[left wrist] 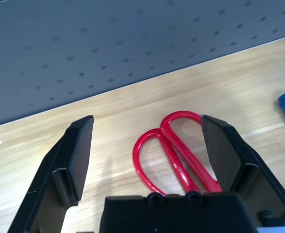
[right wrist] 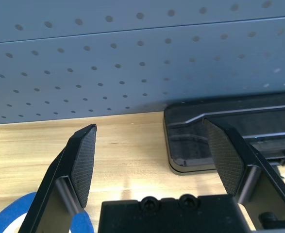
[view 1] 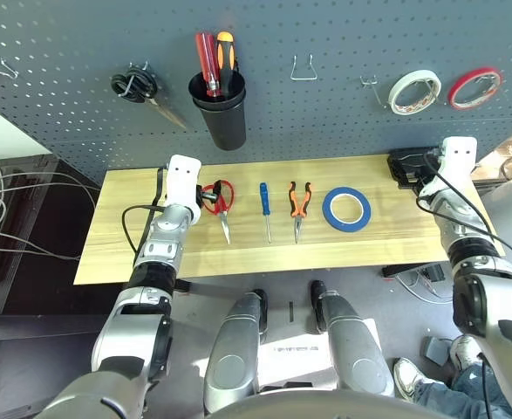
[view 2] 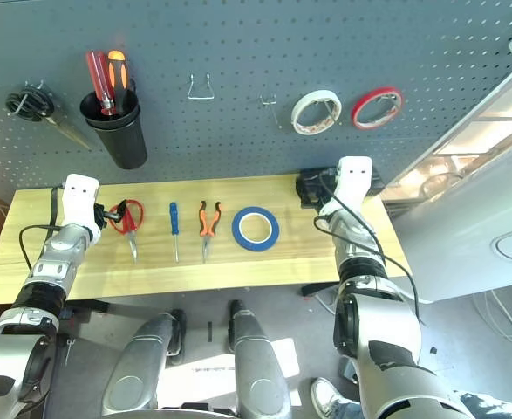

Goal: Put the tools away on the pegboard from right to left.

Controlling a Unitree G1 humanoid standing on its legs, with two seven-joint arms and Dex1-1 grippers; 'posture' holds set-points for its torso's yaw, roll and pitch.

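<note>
Tools in a row on desk (view 1: 133, 249) below pegboard (view 1: 325, 122): red-handled scissors (view 1: 220, 202), blue-handled screwdriver (view 1: 264, 208), pliers (view 1: 298, 206), blue tape roll (view 1: 346, 209). Left gripper (left wrist: 147, 155) jaws released over scissors handles; right gripper (right wrist: 152, 160) jaws released, empty, beside tape.

Table (view 1: 386, 244): light wood, smooth, faint grain, slight sheen. Pegboard (view 1: 325, 35): matt dark grey panel with small holes. Hooks (view 1: 303, 68): bare shiny metal wire. Cup (view 1: 219, 113): black plastic, matt. Scissors (left wrist: 174, 150): glossy red plastic handles, metal blades. Pliers (view 1: 299, 205): orange and black grips, look rubbery; metal jaws. Screwdriver (view 1: 263, 199): blue plastic handle, thin metal shaft. Blue tape (view 1: 346, 209): matt, paper-like. Left fingers (left wrist: 81, 153): black plastic, finely textured matt pads. Forearms (view 1: 161, 240): silver, glossy.
</note>
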